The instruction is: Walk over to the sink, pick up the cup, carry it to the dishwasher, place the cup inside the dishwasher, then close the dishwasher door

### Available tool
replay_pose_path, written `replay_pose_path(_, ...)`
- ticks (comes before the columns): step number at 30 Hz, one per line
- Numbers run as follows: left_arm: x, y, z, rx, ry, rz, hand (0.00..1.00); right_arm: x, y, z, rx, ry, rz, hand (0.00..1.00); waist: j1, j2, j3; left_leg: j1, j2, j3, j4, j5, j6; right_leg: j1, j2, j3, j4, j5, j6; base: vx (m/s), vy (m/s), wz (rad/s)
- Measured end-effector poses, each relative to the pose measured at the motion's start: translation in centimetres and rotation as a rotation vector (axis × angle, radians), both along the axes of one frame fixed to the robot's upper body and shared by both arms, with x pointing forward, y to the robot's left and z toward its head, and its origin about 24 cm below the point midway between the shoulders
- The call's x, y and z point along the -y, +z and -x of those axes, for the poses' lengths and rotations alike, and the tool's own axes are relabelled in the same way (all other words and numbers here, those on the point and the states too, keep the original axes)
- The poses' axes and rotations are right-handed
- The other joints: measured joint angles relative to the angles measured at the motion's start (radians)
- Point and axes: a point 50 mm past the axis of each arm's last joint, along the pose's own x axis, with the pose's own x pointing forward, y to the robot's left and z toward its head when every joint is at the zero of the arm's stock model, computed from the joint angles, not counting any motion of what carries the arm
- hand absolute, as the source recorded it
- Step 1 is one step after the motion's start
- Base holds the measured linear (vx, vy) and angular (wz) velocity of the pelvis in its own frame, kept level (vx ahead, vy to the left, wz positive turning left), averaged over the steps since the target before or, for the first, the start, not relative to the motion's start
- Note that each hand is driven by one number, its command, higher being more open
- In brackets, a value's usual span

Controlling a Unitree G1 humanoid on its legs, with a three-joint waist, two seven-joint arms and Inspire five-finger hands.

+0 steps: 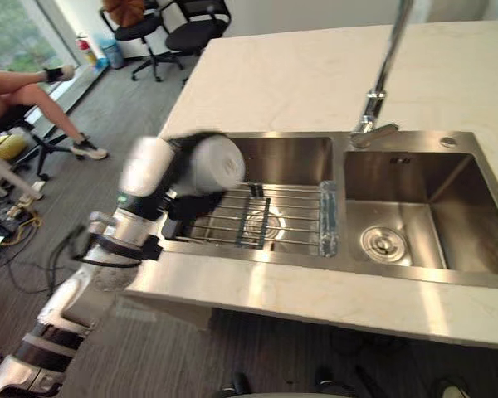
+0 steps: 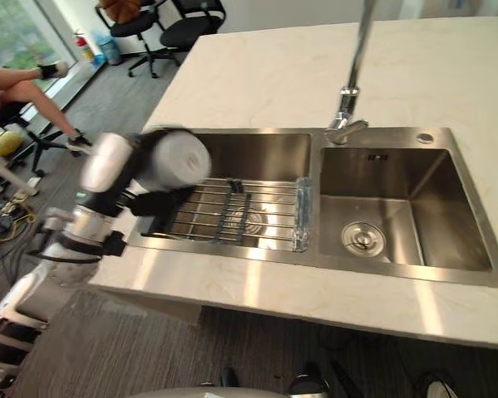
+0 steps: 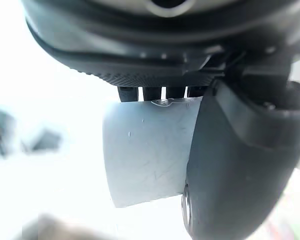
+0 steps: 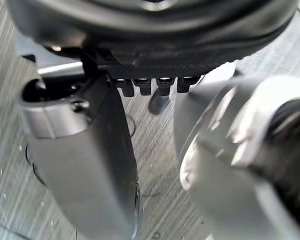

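A pale grey, smooth-sided cylindrical cup (image 3: pixel 150 150) is held in the dark left hand (image 3: pixel 235 165). The fingers are curled round one side and the thumb is pressed against the other, so the hand is closed on it. In the head views the cup is seen lifted clear, above the left end of the stainless-steel double-basin sink (image 1: pixel 432 274). It hangs well above the wire drying rack (image 1: pixel 274 215) laid across the left basin. The right hand (image 4: pixel 80 150) is seen over grey floor with nothing in it, its fingers relaxed.

The pick-up is judged done and the carry just begun.

The main risk is judged to be a slip. The cup's wall is smooth and it is held tilted, so a jolt from walking could let it rotate or slide out between thumb and fingers. Whether any water is left inside cannot be told. A second risk lies in the withdrawal: the cup has to clear the sink's left rim and the edge of the pale marble-patterned counter (image 1: pixel 299 75), so it could be knocked against them if the arm is swung away low. The floor to the left is also shared (a seated person (image 1: pixel 25 91) and black office chairs (image 1: pixel 183 25) are there), so a wide turn could bring the cup near them.
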Motion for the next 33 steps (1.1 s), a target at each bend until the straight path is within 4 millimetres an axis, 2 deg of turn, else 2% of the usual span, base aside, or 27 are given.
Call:
replay_pose_path(3,-4.2,0.8,2.7,0.119,0.158,0.194,0.0,0.3,0.0,0.3,-0.02,0.032,0.014,1.0,0.041,0.004,-0.006,-0.018,-0.003,-0.036,0.019,-0.004,0.004,0.012,-0.001,-0.035,0.0,0.002,-0.002,-0.05,-0.006,0.32)
replay_pose_path(4,-5.6,0.3,3.8,0.123,0.217,0.255,0.0,0.3,0.0,0.4,-0.032,0.052,0.02,1.0,0.057,0.004,-0.007,-0.027,-0.003,-0.048,0.026,-0.003,0.004,0.012,-0.001,-0.046,0.0,0.002,-0.002,-0.03,-0.008,0.33)
replay_pose_path(5,-6.2,-0.2,4.3,0.116,0.245,0.286,0.0,0.3,0.0,0.5,-0.038,0.059,0.022,1.0,0.068,0.005,-0.009,-0.032,-0.003,-0.055,0.029,-0.003,0.004,0.013,-0.001,-0.053,0.001,0.002,-0.002,-0.02,-0.015,0.41)
replay_pose_path(6,-7.3,-1.7,5.4,0.079,0.309,0.356,0.0,0.3,0.0,0.8,-0.056,0.08,0.029,1.0,0.091,0.006,-0.014,-0.044,-0.007,-0.081,0.038,-0.003,0.004,0.022,-0.001,-0.076,0.004,0.0,-0.002,0.0,-0.014,0.48)
replay_pose_path(11,-9.0,-7.3,7.6,-0.118,0.42,0.512,0.0,-0.1,-0.3,1.9,-0.115,0.112,0.027,1.0,0.134,0.013,-0.02,-0.065,-0.038,-0.15,0.045,0.03,0.005,0.075,-0.016,-0.2,0.009,-0.021,0.008,-0.03,-0.016,0.75)
replay_pose_path(13,-9.2,-9.0,8.2,-0.194,0.429,0.549,0.0,-0.1,-0.3,2.5,-0.133,0.11,0.031,1.0,0.136,0.018,-0.018,-0.078,-0.058,-0.145,0.04,0.065,0.018,0.089,-0.034,-0.273,0.038,-0.054,0.006,-0.1,0.017,1.15)
replay_pose_path(14,-9.2,-9.9,8.8,-0.232,0.432,0.571,0.0,0.0,-0.3,3.0,-0.139,0.097,0.036,1.0,0.15,0.026,-0.021,-0.075,-0.062,-0.144,0.027,0.072,0.021,0.087,-0.044,-0.3,0.07,-0.081,0.016,-0.09,0.047,0.73)
replay_pose_path(16,-9.6,-10.6,10.2,-0.258,0.455,0.591,0.0,0.3,-0.2,3.2,-0.145,0.103,0.053,1.0,0.18,0.035,-0.026,-0.081,-0.062,-0.124,0.025,0.054,0.042,0.077,-0.058,-0.317,0.108,-0.099,0.021,-0.07,0.061,0.44)
replay_pose_path(17,-9.8,-10.9,10.9,-0.253,0.475,0.617,0.0,0.8,0.0,3.2,-0.146,0.103,0.071,1.0,0.19,0.043,-0.034,-0.11,-0.051,-0.045,0.038,0.024,0.061,0.062,-0.063,-0.339,0.133,-0.101,0.023,-0.04,0.047,0.49)
replay_pose_path(18,-10.0,-11.2,11.1,-0.245,0.478,0.65,0.0,0.9,0.0,3.2,-0.144,0.103,0.08,1.0,0.187,0.035,-0.045,-0.13,-0.048,0.035,0.031,-0.026,0.066,0.038,-0.09,-0.364,0.156,-0.103,0.023,-0.03,0.061,0.58)
replay_pose_path(19,-10.1,-11.5,11.1,-0.247,0.476,0.664,0.0,0.6,-0.1,3.1,-0.14,0.099,0.076,1.0,0.184,0.007,-0.05,-0.139,-0.048,0.099,0.041,-0.039,0.081,0.018,-0.121,-0.374,0.167,-0.106,0.025,0.04,0.116,0.77)
replay_pose_path(20,-9.8,-11.5,10.7,-0.236,0.44,0.683,0.0,1.0,0.0,3.0,-0.127,0.083,0.1,1.0,0.181,0.025,-0.066,-0.196,-0.007,0.251,0.14,-0.026,0.18,-0.044,-0.172,-0.405,0.277,-0.138,0.038,0.1,0.2,1.01)
replay_pose_path(21,-9.2,-10.8,9.6,-0.211,0.37,0.675,0.0,2.3,0.5,2.5,-0.095,0.07,0.15,1.0,0.168,0.05,-0.056,-0.246,0.014,0.327,0.237,0.012,0.182,-0.12,-0.229,-0.435,0.487,-0.235,0.017,0.05,0.182,1.23)
replay_pose_path(22,-8.7,-10.5,8.6,-0.198,0.329,0.682,0.0,2.5,0.6,2.4,-0.086,0.061,0.155,1.0,0.151,0.05,-0.045,-0.269,-0.006,0.299,0.247,0.032,0.163,-0.157,-0.255,-0.423,0.569,-0.275,0.003,-0.09,0.068,1.57)
replay_pose_path(23,-7.7,-10.1,7.0,-0.164,0.264,0.706,0.0,2.7,0.7,1.8,-0.07,0.058,0.162,1.0,0.122,0.047,-0.038,-0.292,-0.047,0.225,0.195,0.081,0.14,-0.228,-0.243,-0.423,0.637,-0.321,-0.057,-0.18,-0.067,2.07)
replay_pose_path(24,-6.6,-9.4,5.4,-0.113,0.193,0.723,0.0,1.9,0.4,1.6,-0.048,0.036,0.159,1.0,0.07,0.008,-0.035,-0.283,-0.107,0.187,0.097,0.137,0.154,-0.282,-0.287,-0.444,0.657,-0.341,-0.078,-0.07,-0.098,2.34)
replay_pose_path(25,-5.3,-8.6,3.9,-0.081,0.116,0.735,0.0,1.6,0.4,1.2,-0.03,0.02,0.178,1.0,0.063,-0.018,-0.015,-0.262,-0.065,0.362,0.232,-0.007,0.24,-0.283,-0.371,-0.495,0.725,-0.355,-0.09,0.05,-0.084,1.84)
replay_pose_path(26,-4.8,-8.3,3.5,-0.077,0.089,0.732,0.0,1.7,0.4,1.0,-0.023,0.022,0.188,1.0,0.061,-0.033,-0.005,-0.239,-0.035,0.44,0.29,-0.037,0.229,-0.281,-0.406,-0.504,0.741,-0.356,-0.092,0.13,-0.065,1.49)
replay_pose_path(27,-3.4,-7.8,2.6,-0.081,0.019,0.723,0.0,2.0,0.6,1.0,-0.029,0.028,0.205,1.0,0.032,-0.044,0.002,-0.164,0.045,0.574,0.37,-0.081,0.187,-0.249,-0.471,-0.563,0.75,-0.347,-0.087,0.03,-0.009,1.33)
replay_pose_path(28,-2.3,-6.9,2.3,-0.069,-0.039,0.705,0.0,2.0,0.6,1.5,-0.049,0.031,0.209,1.0,0.021,-0.044,0.002,-0.122,0.1,0.62,0.396,-0.091,0.166,-0.219,-0.489,-0.611,0.752,-0.34,-0.075,0.02,0.009,1.42)
replay_pose_path(29,-1.5,-6.2,2.1,-0.054,-0.082,0.691,0.0,2.0,0.6,1.8,-0.064,0.028,0.209,1.0,0.02,-0.044,0.003,-0.097,0.131,0.632,0.396,-0.096,0.15,-0.202,-0.497,-0.64,0.753,-0.334,-0.067,-0.08,0.117,1.13)
replay_pose_path(30,-0.3,-5.0,1.9,-0.03,-0.15,0.659,0.0,2.1,0.6,2.3,-0.079,0.003,0.206,1.0,0.02,-0.043,0.003,-0.067,0.164,0.635,0.382,-0.098,0.112,-0.171,-0.509,-0.687,0.751,-0.323,-0.059,-0.09,0.207,1.27)
replay_pose_path(31,1.5,-3.7,1.6,-0.011,-0.244,0.609,0.0,2.1,0.5,3.0,-0.102,-0.028,0.201,1.0,0.02,-0.043,0.003,-0.035,0.18,0.632,0.332,-0.083,0.077,-0.121,-0.509,-0.751,0.733,-0.3,-0.046,-0.1,0.335,1.37)
replay_pose_path(32,2.6,-2.9,1.4,-0.009,-0.3,0.565,0.0,2.2,0.6,3.4,-0.113,-0.043,0.198,1.0,0.022,-0.043,0.003,-0.01,0.164,0.609,0.255,-0.058,0.037,-0.087,-0.504,-0.792,0.712,-0.273,-0.033,-0.06,0.398,1.27)
replay_pose_path(33,3.7,-2.2,1.3,-0.02,-0.347,0.513,0.0,2.6,0.7,3.4,-0.114,-0.054,0.204,1.0,0.035,-0.038,0.005,0.031,0.119,0.559,0.128,-0.008,-0.032,-0.059,-0.492,-0.807,0.682,-0.228,-0.028,-0.03,0.339,0.71)
